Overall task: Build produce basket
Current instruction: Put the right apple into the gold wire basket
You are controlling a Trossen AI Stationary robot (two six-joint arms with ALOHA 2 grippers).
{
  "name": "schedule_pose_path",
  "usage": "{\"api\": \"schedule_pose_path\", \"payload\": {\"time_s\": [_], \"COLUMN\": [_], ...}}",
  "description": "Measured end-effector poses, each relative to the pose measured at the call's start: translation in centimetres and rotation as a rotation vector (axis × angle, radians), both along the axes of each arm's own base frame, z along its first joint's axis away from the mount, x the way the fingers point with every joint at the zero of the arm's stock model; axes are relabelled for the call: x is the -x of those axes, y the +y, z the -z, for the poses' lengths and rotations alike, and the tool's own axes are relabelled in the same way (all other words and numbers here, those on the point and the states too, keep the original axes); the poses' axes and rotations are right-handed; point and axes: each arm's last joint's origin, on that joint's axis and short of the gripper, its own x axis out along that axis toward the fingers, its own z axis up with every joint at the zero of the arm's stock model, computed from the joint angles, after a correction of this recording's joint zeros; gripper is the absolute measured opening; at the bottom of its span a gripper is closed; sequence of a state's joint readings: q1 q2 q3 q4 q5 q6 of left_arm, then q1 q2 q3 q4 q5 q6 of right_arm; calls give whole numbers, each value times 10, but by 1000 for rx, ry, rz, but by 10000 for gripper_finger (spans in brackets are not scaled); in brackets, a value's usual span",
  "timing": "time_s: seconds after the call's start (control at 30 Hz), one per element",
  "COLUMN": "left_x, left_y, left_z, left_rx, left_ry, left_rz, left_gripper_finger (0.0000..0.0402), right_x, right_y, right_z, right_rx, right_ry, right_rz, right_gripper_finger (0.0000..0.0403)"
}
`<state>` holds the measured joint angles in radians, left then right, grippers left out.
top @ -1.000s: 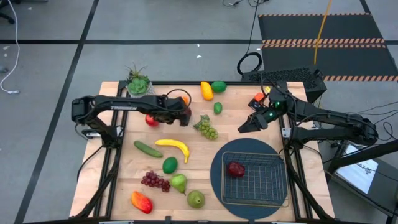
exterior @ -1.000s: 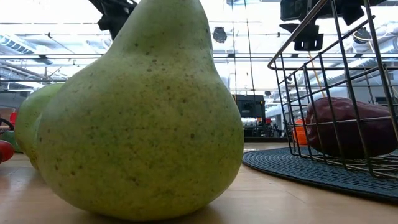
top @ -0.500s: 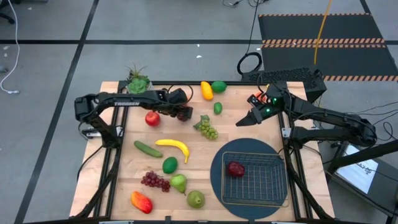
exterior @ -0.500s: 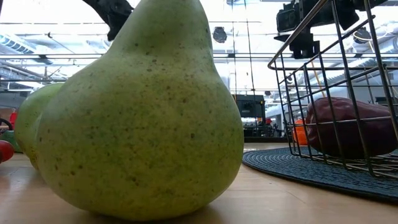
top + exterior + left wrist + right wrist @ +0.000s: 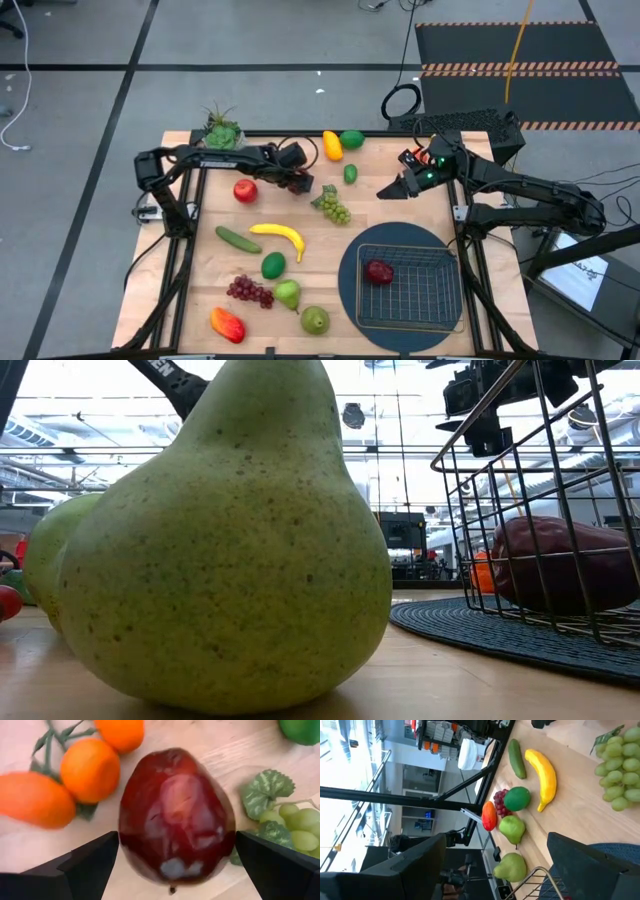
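1. left pincer (image 5: 303, 183) sits at upper centre of the high view, fingers wide apart, holding nothing; in its wrist view a dark red apple (image 5: 176, 815) lies between the fingers (image 5: 85, 862), with oranges (image 5: 90, 769) to the upper left and green grapes (image 5: 295, 830) at right.
2. right pincer (image 5: 388, 191) hovers right of centre over the counter (image 5: 200, 270), spread wide and empty.
3. the basket (image 5: 410, 290) sits at lower right on a round dark mat (image 5: 348, 275), one red apple (image 5: 378, 271) inside.
4. banana (image 5: 280, 236), cucumber (image 5: 238, 239), purple grapes (image 5: 250, 291) and pears (image 5: 315, 320) lie loose at lower left.
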<state>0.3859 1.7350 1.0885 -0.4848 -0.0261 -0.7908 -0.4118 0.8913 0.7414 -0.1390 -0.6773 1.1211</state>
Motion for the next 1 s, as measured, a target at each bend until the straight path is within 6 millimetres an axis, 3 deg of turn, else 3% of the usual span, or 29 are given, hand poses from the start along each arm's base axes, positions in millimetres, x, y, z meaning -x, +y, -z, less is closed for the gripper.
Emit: {"api": "schedule_pose_path", "payload": {"time_s": [0.23, 0.5, 0.63, 0.83, 1.0], "left_x": [-4, -4, -3, 3, 14], "left_y": [1, 0, -2, -15, -33], "left_z": [9, 9, 4, -34, -82], "left_rx": [1, 6, 71, 132, 168], "left_ry": [10, 6, -29, -187, -384], "left_rz": [61, 62, 66, 52, 24], "left_gripper_finger": [394, 342, 347, 353, 343], "right_x": [0, 0, 0, 0, 1], "right_y": [0, 0, 0, 1, 2], "right_z": [0, 0, 0, 0, 0], "right_rx": [8, 33, 48, 67, 127], "right_ry": [-2, -10, -16, -34, -56], "right_rz": [0, -9, -20, -69, -101], "right_gripper_finger": [341, 341, 341, 341, 341]}}
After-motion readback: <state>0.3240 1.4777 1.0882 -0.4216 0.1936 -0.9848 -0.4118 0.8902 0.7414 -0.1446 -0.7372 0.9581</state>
